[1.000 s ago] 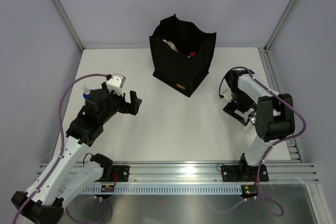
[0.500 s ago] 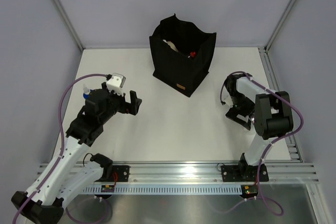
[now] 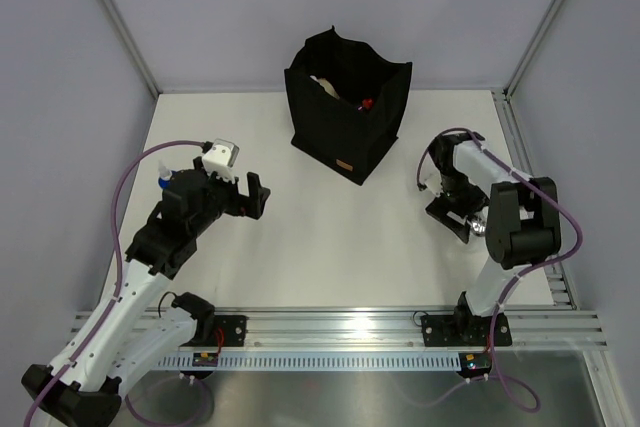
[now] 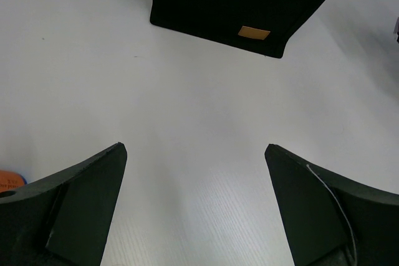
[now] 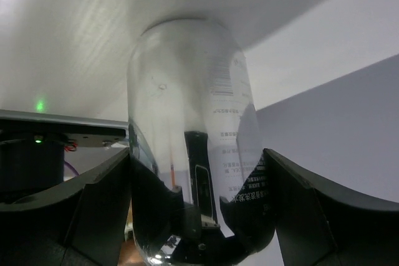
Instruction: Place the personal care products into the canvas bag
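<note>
White tabletop [image 3: 330,247] runs back to grey walls, and the canvas bag [image 3: 345,122] stands upright at the far middle, mouth open so you can drop things in from above. A beige bottle [image 3: 325,85] and something red [image 3: 367,103] lie inside. At the table's right side your right gripper [image 5: 198,154] brackets the silver-white bottle [image 5: 187,85], fingers [image 5: 93,204] close against both flanks, and they clamp it. Your left gripper [image 4: 194,147] hangs spread wide and empty, facing the bag, an orange bottle [image 4: 7,182] beside it.
</note>
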`<action>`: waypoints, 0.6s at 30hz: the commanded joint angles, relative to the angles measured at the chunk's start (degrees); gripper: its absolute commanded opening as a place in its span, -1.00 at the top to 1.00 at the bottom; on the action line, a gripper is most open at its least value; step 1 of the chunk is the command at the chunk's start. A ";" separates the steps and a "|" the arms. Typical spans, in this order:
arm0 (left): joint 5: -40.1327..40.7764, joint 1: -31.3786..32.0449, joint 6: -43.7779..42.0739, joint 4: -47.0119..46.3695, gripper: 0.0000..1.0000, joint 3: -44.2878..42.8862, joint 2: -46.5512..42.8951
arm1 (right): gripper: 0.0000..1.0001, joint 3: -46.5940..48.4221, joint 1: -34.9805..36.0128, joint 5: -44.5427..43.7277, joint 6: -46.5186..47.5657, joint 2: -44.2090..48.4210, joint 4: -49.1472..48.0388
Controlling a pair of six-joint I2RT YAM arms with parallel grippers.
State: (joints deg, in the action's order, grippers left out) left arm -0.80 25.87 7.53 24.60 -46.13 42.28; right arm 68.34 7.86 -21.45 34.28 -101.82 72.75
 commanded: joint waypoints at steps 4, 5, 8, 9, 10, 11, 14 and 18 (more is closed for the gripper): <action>0.53 0.06 0.29 -0.78 -0.98 -1.16 0.17 | 1.00 13.56 0.32 20.52 1.66 11.54 6.88; 0.53 0.06 0.29 -0.87 -0.98 -1.07 0.17 | 1.00 16.45 0.32 23.62 1.58 12.17 7.23; 0.53 0.06 0.29 -0.87 -0.98 -1.16 0.78 | 1.00 23.93 0.40 35.66 0.44 12.44 8.11; 0.62 0.06 0.29 -0.78 -0.97 -1.16 1.22 | 1.00 25.86 0.40 38.21 0.00 12.17 8.20; 0.53 0.06 0.21 -0.78 -0.98 -1.24 1.40 | 1.00 30.06 0.49 42.85 -0.18 11.39 8.54; 0.53 0.06 0.20 -0.78 -0.98 -1.16 1.57 | 1.00 32.02 0.49 44.64 -0.53 11.12 8.46; 0.53 0.06 0.21 -0.96 -0.98 -0.89 1.84 | 1.00 41.94 1.37 48.95 -1.06 10.07 8.72; 2.20 0.15 -0.23 -1.40 -0.98 -0.80 2.19 | 1.00 57.67 1.37 56.42 -2.37 6.21 9.87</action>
State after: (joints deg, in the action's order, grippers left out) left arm -0.40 25.87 7.53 24.58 -46.13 44.38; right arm 115.31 8.67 23.68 33.78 -95.29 78.96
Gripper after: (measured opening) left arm 0.985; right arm 0.830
